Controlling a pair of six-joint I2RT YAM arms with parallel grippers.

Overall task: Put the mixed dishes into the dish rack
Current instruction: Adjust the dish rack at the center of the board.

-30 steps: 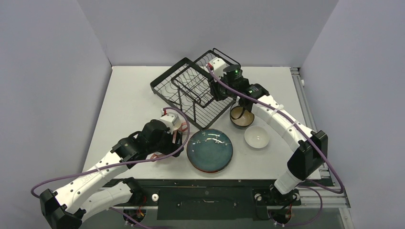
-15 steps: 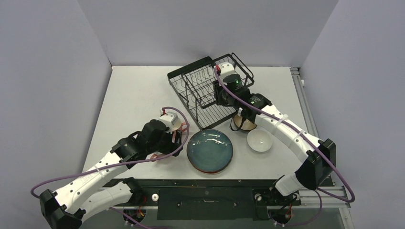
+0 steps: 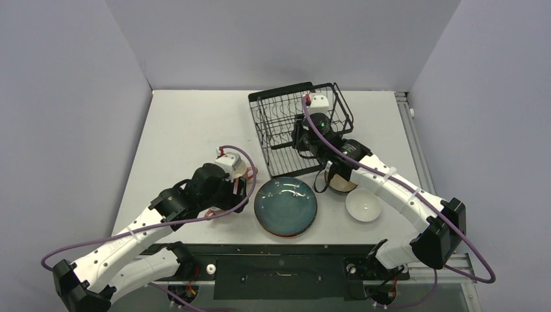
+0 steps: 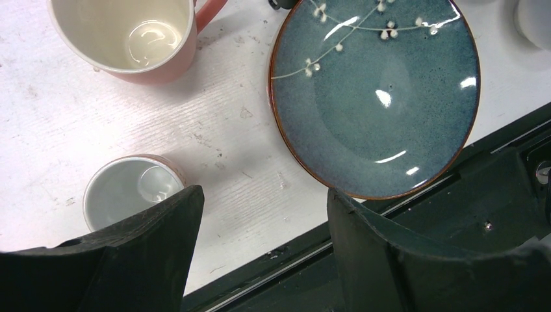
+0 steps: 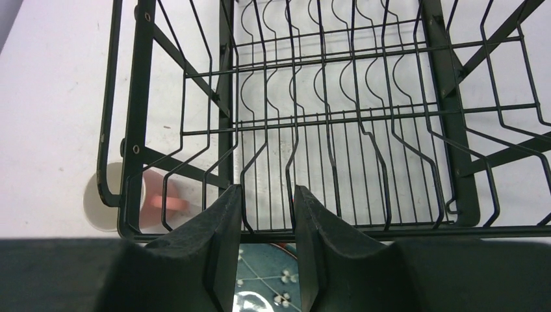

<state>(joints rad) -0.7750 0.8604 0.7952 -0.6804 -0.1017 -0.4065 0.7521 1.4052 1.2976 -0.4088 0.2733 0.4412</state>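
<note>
The black wire dish rack (image 3: 292,127) stands at the back centre of the table and holds no dishes. My right gripper (image 3: 301,144) is shut on the rack's near upper rim; in the right wrist view its fingers (image 5: 268,192) close around a wire of the rack (image 5: 338,117). The dark teal plate (image 3: 286,205) lies in front of the rack. My left gripper (image 4: 263,195) is open and empty, above the table between the teal plate (image 4: 377,91), the pink mug (image 4: 130,39) and a second mug (image 4: 127,188), white inside.
The brown bowl (image 3: 341,182) sits under my right forearm, and the small white bowl (image 3: 363,205) is to its right. A mug with a pinkish handle (image 5: 110,195) shows through the rack wires. The table's front rail (image 4: 455,188) lies just below my left gripper.
My right gripper has swung the rack clockwise and to the right, so it now sits squarer to the table. The brown and white bowls have shifted right and nearer. The left arm barely moved.
</note>
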